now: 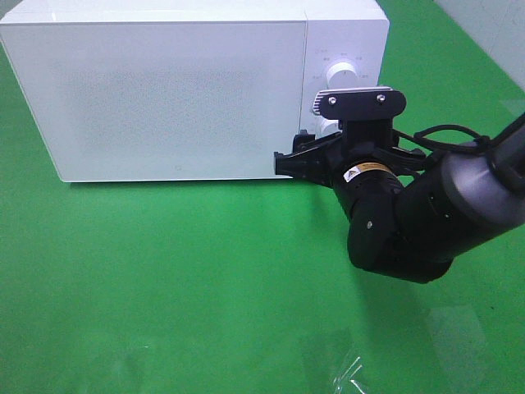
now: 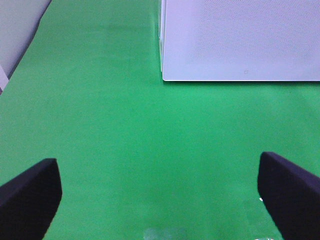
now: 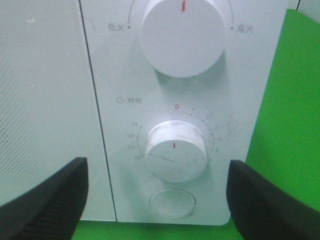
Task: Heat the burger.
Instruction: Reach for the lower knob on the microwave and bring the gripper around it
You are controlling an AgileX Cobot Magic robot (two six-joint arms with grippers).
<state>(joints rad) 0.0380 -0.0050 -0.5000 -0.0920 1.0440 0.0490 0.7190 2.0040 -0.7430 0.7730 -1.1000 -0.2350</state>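
The burger is out of view. A white microwave (image 1: 180,90) stands at the back of the green cloth with its door closed; it also shows in the left wrist view (image 2: 240,40). My right gripper (image 1: 299,160) is open and empty right in front of the control panel. In the right wrist view the right gripper (image 3: 157,200) has one finger on each side of the lower timer knob (image 3: 175,150), without touching it. Above it is the power knob (image 3: 181,35), and below it a round button (image 3: 172,202). My left gripper (image 2: 160,200) is open and empty over the cloth, short of the microwave's front left corner.
The right arm's black body (image 1: 426,222) reaches in from the right edge over the green cloth (image 1: 164,279). A clear shiny patch (image 1: 349,373) lies on the cloth near the front edge. A grey wall edge (image 2: 15,30) borders the cloth on the left.
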